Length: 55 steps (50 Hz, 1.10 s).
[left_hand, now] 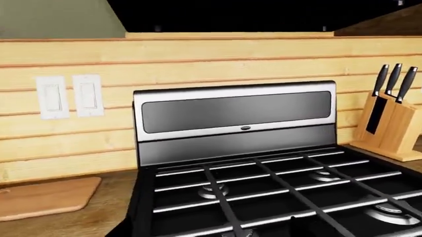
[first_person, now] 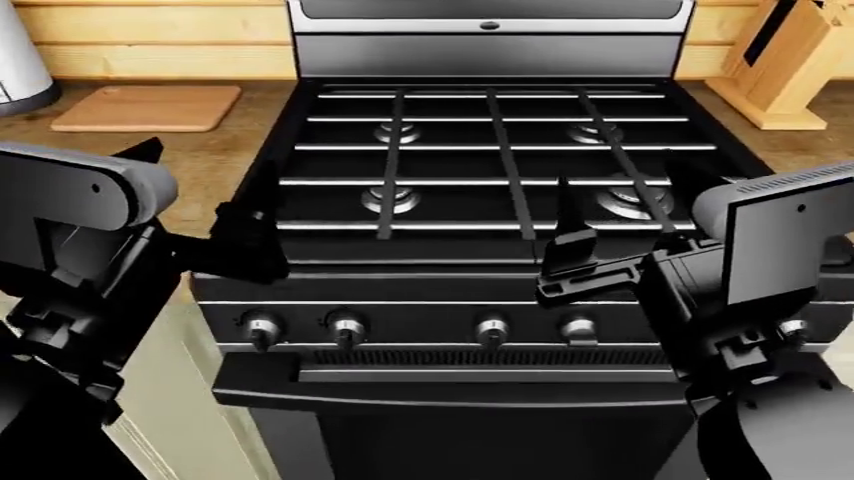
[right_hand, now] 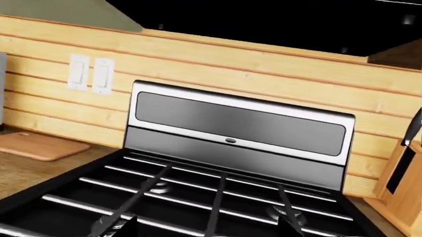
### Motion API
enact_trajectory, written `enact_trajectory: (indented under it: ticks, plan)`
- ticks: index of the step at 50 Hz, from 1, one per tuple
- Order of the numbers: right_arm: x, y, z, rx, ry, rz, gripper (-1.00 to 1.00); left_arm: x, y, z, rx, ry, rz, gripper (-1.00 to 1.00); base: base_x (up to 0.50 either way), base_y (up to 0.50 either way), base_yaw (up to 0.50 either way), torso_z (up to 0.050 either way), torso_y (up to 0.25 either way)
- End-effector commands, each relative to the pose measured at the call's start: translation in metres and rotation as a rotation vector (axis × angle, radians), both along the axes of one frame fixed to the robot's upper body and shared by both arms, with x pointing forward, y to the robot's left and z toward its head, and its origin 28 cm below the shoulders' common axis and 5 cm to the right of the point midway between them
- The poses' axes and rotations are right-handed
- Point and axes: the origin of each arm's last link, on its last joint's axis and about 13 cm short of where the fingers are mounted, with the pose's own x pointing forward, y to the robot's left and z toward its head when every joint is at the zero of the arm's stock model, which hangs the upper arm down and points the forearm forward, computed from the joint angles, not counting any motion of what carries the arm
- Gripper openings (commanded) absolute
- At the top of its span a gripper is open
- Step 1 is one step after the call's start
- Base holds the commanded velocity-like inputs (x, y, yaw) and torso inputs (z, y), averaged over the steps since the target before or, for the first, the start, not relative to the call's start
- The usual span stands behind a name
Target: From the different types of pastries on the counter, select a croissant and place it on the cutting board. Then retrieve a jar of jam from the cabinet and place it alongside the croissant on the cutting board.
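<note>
The light-brown cutting board [first_person: 147, 107] lies bare on the wooden counter [first_person: 200, 165] left of the stove. It also shows in the left wrist view [left_hand: 46, 197] and the right wrist view [right_hand: 39, 145]. No croissant, loaf or jam jar is in view. My left gripper [first_person: 200, 190] hovers over the stove's front left corner, its fingers spread and empty. My right gripper [first_person: 625, 190] hovers over the stove's front right, open and empty. Its dark fingertips [right_hand: 126, 227] stand far apart in the right wrist view.
A black gas stove [first_person: 487, 150] with grates and front knobs fills the middle. A wooden knife block [first_person: 787, 60] stands at the back right. A white cylinder [first_person: 20, 60] stands left of the board. Wall switches [left_hand: 69, 96] sit on the plank backsplash.
</note>
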Motion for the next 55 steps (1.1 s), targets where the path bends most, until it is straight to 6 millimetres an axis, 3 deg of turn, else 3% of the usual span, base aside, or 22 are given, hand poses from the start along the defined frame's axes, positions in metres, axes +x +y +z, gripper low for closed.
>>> enact_trajectory:
  ticks: [1,11,39,55]
  plan:
    - [-0.007,-0.002,0.013,-0.038,-0.028,0.001,1.0,-0.003,0.005,0.011,0.014,0.012,0.016,1.0,0.0,0.5,0.0,0.0,0.0]
    - [-0.009,-0.007,0.013,-0.03,-0.04,-0.008,1.0,0.001,0.009,0.016,-0.123,0.057,0.031,1.0,0.0,0.5,0.0,0.0,0.0]
    - [-0.014,-0.004,0.015,-0.018,-0.057,0.007,1.0,-0.004,0.014,0.018,-0.064,0.021,0.031,1.0,0.0,0.5,0.0,0.0,0.0]
    - [-0.022,-0.011,0.02,-0.003,-0.062,-0.002,1.0,-0.006,0.013,0.023,-0.057,0.013,0.019,1.0,0.0,0.5,0.0,0.0,0.0]
